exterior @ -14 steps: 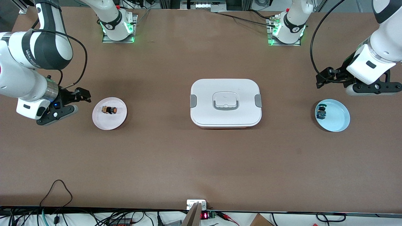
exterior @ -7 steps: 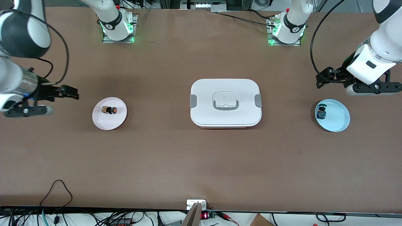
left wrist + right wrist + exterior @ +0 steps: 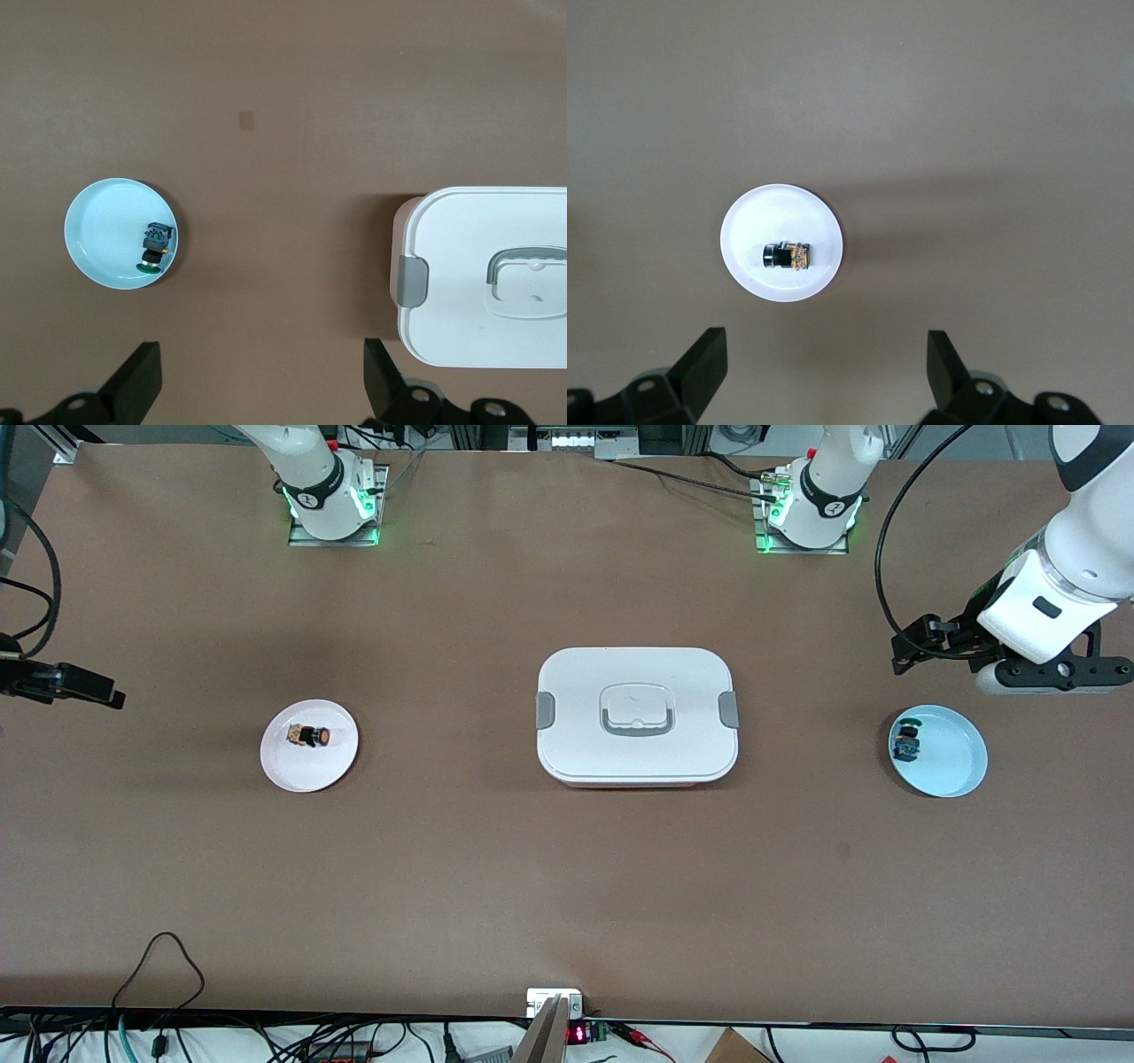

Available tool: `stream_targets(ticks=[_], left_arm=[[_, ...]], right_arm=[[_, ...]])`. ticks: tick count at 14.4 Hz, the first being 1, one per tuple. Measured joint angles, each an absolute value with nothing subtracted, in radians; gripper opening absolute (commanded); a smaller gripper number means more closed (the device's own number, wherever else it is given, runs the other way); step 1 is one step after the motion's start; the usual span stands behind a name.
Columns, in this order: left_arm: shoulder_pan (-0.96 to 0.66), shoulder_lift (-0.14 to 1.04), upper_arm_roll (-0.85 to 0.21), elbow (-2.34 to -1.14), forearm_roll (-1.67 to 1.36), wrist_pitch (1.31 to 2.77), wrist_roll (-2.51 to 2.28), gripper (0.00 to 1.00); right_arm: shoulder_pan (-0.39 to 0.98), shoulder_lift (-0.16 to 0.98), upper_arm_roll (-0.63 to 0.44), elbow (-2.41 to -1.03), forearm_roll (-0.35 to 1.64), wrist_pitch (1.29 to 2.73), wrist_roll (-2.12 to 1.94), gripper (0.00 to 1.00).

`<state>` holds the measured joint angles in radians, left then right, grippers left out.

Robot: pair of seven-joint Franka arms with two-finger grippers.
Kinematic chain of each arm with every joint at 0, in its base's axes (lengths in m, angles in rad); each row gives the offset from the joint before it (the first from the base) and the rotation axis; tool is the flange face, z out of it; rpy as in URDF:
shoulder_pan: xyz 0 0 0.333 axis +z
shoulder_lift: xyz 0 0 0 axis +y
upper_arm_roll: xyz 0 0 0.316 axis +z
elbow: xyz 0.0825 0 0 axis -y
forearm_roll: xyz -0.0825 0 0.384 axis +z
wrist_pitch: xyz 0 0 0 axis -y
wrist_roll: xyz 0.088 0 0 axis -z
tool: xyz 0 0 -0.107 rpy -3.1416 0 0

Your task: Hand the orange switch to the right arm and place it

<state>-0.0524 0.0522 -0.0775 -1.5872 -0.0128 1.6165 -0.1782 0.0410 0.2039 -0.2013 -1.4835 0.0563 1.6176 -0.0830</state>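
Pulling back toward the table's edge, the right end effector (image 3: 824,376), open and empty, leaves the orange switch (image 3: 312,736) apparently untouched on its pink plate (image 3: 339,766), while the left end effector (image 3: 261,381) waits open and empty near the blue plate (image 3: 961,766).

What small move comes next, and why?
Probably just park the right gripper, open above the table by the round pale pink plate: the black, orange-capped switch already lies on it. The left gripper waits open near the light blue plate.

Left gripper (image 3: 257,390) and right gripper (image 3: 824,381): both jaws wide open, empty, pointing down, raised above table ends.
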Motion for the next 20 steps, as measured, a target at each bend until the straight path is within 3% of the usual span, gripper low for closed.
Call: stream_targets(ticks=[5,13,20], left_arm=[[-0.052,0.052,-0.077,-1.587,-0.013,1.616,-0.178,1.00],[-0.051,0.052,-0.076,-1.587,-0.013,1.616,-0.178,1.00],[-0.051,0.052,-0.075,-1.587,-0.013,1.616,-0.178,1.00]], right_arm=[[0.042,0.182,-0.191,-1.484,0.056,1.572,-0.074,1.00],[0.058,0.095,-0.182,-1.614,0.052,1.651,-0.070,1.00],[0.060,0.047,-0.177,-1.631,0.051,1.639,-0.070,1.00]])
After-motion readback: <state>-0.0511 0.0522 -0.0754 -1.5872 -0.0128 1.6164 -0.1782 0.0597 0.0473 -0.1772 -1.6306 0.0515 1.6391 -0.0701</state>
